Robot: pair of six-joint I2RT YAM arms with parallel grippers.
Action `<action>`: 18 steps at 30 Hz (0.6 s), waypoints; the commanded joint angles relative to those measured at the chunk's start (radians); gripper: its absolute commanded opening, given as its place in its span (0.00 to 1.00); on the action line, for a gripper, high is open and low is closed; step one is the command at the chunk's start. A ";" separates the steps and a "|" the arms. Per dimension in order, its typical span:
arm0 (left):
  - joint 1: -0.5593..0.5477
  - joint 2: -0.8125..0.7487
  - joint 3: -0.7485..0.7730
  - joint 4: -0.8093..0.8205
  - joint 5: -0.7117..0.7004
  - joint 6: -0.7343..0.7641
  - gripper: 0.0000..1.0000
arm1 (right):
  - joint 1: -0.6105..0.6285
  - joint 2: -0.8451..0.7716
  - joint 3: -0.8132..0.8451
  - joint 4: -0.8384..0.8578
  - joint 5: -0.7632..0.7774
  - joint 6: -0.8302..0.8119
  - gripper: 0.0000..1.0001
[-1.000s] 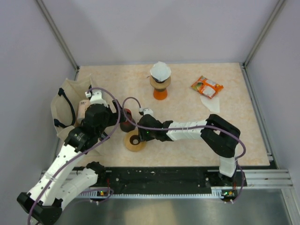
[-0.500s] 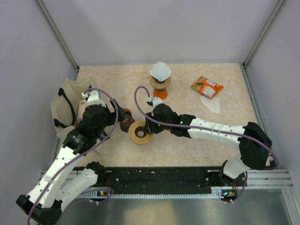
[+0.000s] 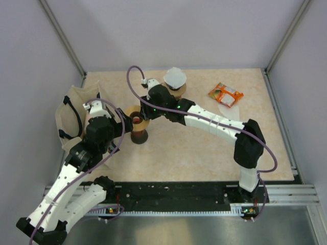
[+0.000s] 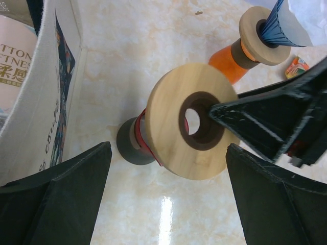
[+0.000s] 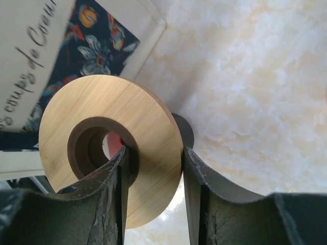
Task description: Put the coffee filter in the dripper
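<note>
My right gripper point(image 3: 141, 113) is shut on a round wooden dripper ring point(image 3: 134, 114), one finger through its dark centre hole and one on the rim point(image 5: 148, 132). It holds the ring tilted, just above a dark stand with a red band point(image 3: 139, 133). The stand also shows in the left wrist view point(image 4: 127, 148), behind the ring point(image 4: 168, 148). My left gripper point(image 3: 121, 127) is open and empty, just left of the stand. A white paper filter point(image 3: 175, 77) sits in a second dripper on an orange base point(image 3: 174, 101) at the back.
A cream tote bag point(image 3: 71, 115) with a floral print lies at the left table edge, close to my left arm. An orange snack packet point(image 3: 225, 94) and a white paper piece point(image 3: 230, 113) lie at the back right.
My right gripper has lifted the wooden ring off the table near the front and carried it back and left, over the dark stand. My left arm has barely shifted.
</note>
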 commanded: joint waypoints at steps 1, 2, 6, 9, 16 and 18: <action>0.004 -0.013 0.011 -0.006 -0.031 -0.021 0.99 | 0.003 0.089 0.135 -0.084 -0.052 -0.031 0.22; 0.005 -0.016 0.008 -0.007 -0.033 -0.024 0.99 | 0.003 0.100 0.152 -0.094 -0.066 -0.033 0.22; 0.004 -0.028 0.003 -0.009 -0.036 -0.031 0.99 | 0.005 0.138 0.186 -0.130 -0.093 -0.031 0.22; 0.004 -0.023 0.003 -0.009 -0.036 -0.030 0.99 | 0.003 0.160 0.206 -0.146 -0.093 -0.036 0.24; 0.004 -0.011 0.002 -0.007 -0.031 -0.030 0.99 | 0.005 0.201 0.241 -0.163 -0.090 -0.040 0.28; 0.004 -0.011 0.002 -0.007 -0.030 -0.030 0.99 | 0.003 0.204 0.243 -0.166 -0.093 -0.040 0.28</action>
